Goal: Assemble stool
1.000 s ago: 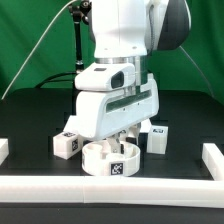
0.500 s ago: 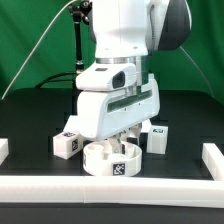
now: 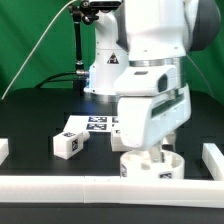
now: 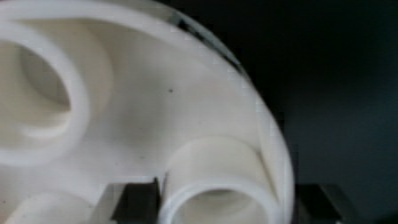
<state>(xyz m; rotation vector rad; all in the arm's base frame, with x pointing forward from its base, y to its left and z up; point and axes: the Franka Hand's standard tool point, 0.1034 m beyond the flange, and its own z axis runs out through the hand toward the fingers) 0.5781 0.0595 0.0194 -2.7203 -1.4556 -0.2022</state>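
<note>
The main risk, as I judge it, is the grip slipping. The gripper (image 3: 150, 153) is holding the round seat (image 3: 140, 168) only by one raised tubular socket (image 4: 222, 185) near its rim, so the heavy disc is sliding on the table off to one side of the hold and could be twisting if the arm is moving quickly. A second risk is a collision: the seat is sitting well to the exterior view's right of the marker board (image 3: 98, 124) and nearer the camera than it, close to the front border bar (image 3: 60, 185) and not far from the right border bar (image 3: 212, 155), so a further push that way could be jamming it against a bar.

In the wrist view the fingers (image 4: 128, 200) are flanking the socket closely, narrowed onto it and apparently pressing its sides. The seat is lying directly under the hand, its broad face filling that view.

One stool leg (image 3: 67, 145) is resting just beside the marker board's near corner, on the exterior view's left, well apart from the seat.
</note>
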